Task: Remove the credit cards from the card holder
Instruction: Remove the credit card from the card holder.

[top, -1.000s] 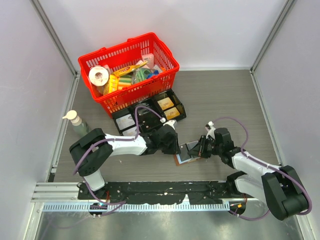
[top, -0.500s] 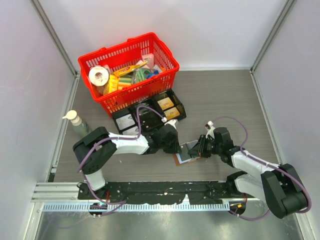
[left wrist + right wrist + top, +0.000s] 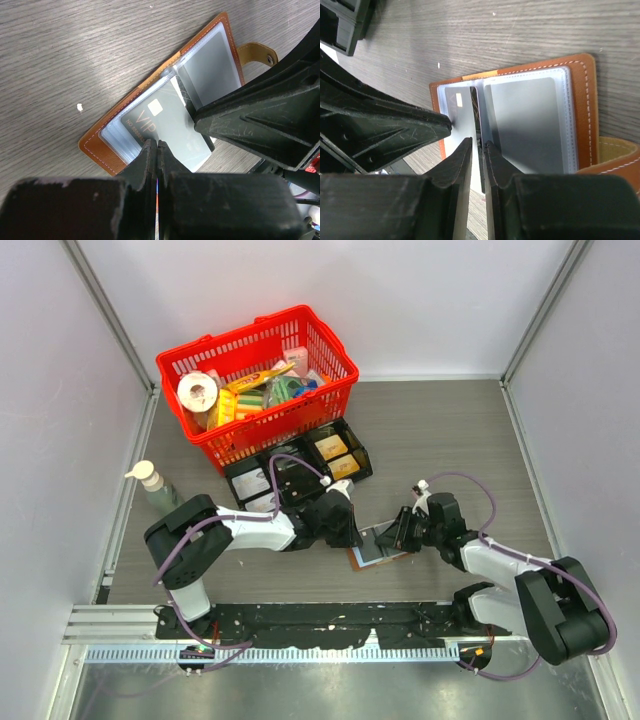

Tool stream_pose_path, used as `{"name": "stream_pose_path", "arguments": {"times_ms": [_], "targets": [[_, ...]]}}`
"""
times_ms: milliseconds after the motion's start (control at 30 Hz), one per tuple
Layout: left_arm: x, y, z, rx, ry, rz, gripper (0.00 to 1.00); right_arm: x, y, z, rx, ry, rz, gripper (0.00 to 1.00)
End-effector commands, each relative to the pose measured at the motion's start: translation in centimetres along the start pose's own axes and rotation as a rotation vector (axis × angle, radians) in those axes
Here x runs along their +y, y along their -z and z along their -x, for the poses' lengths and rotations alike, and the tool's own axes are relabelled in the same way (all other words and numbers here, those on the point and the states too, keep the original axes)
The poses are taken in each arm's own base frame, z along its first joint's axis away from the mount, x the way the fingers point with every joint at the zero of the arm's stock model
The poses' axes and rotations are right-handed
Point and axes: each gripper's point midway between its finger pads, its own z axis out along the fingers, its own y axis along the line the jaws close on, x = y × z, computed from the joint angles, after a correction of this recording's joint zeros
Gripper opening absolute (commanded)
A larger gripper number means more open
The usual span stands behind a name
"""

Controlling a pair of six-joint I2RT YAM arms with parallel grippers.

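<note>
Barely started tbh: the card holder (image 3: 378, 545) is laid open just in front of the black divided tray (image 3: 300, 465), one sleeve seemingly between the part-open jaws of the right gripper (image 3: 478, 147), one VIP credit card (image 3: 165, 120) gripped, only partly slid out, by the jaws of the left gripper (image 3: 157, 150).

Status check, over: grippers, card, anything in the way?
Left gripper shut on the credit card, card partly out of its sleeve. Right gripper part open around card holder's middle leaf. Nothing blocking.

A red basket (image 3: 285, 425) of groceries stands far left on the grey surface (image 3: 450, 430). A black divided tray (image 3: 362, 455) lies just nearer, and a pump bottle (image 3: 155, 490) stands left.
</note>
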Motion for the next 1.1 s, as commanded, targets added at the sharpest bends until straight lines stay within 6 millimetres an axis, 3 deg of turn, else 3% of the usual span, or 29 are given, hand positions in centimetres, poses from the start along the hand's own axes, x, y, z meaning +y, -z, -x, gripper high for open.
{"name": "stream_pose_path", "arguments": {"times_ms": [0, 267, 533, 867, 933, 1067], "targets": [[3.4, 0.3, -2.3, 0.062, -0.014, 0.11, 0.0, 1.3, -0.1, 2.2, -0.069, 0.012, 0.058, 0.18], [3.7, 0.3, -2.3, 0.062, -0.011, 0.116, 0.0, 1.0, 0.0, 1.9, -0.056, -0.006, 0.082, 0.07], [3.5, 0.3, -2.3, 0.063, -0.011, 0.112, 0.0, -0.5, -0.2, 1.5, -0.04, -0.012, 0.013, 0.16], [3.6, 0.3, -2.5, 0.065, -0.009, 0.11, 0.0, -0.7, -0.7, 0.8, -0.01, -0.025, 0.03, 0.2], [3.6, 0.4, -2.3, 0.059, -0.007, 0.11, 0.0, -0.4, -0.6, 0.9, -0.017, -0.023, 0.044, 0.17], [3.8, 0.4, -2.4, 0.06, -0.007, 0.114, 0.0, 0.1, -0.3, 1.4, -0.034, -0.009, 0.055, 0.03]]}}
